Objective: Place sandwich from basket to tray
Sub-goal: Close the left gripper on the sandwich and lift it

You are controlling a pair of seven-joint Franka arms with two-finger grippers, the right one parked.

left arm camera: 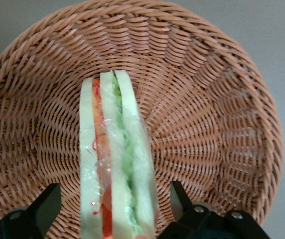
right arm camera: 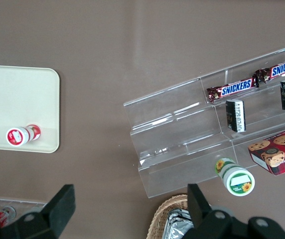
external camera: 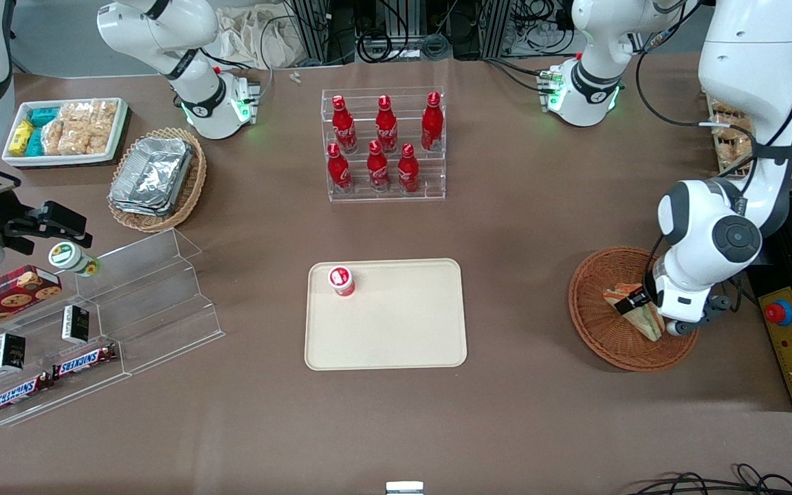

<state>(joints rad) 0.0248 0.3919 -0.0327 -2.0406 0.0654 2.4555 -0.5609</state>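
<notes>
The sandwich (external camera: 649, 320), a plastic-wrapped wedge of pale bread with green and red-orange filling, lies in the reddish-brown wicker basket (external camera: 592, 323) toward the working arm's end of the table. My left gripper (external camera: 643, 307) is above the basket, open, with one finger on each side of the sandwich (left arm camera: 115, 164). In the left wrist view a gap shows between each black finger (left arm camera: 178, 196) and the bread. The basket (left arm camera: 217, 99) weave surrounds the sandwich. The cream tray (external camera: 403, 330) lies flat mid-table, well apart from the basket.
A small red-and-white cup (external camera: 342, 280) stands on the tray's corner. A clear rack of red bottles (external camera: 383, 144) stands farther from the camera than the tray. A clear stepped snack shelf (external camera: 93, 323), a tan basket of foil containers (external camera: 155, 179) and a white snack bin (external camera: 66, 130) lie toward the parked arm's end. A yellow control box (external camera: 791, 344) sits beside the basket.
</notes>
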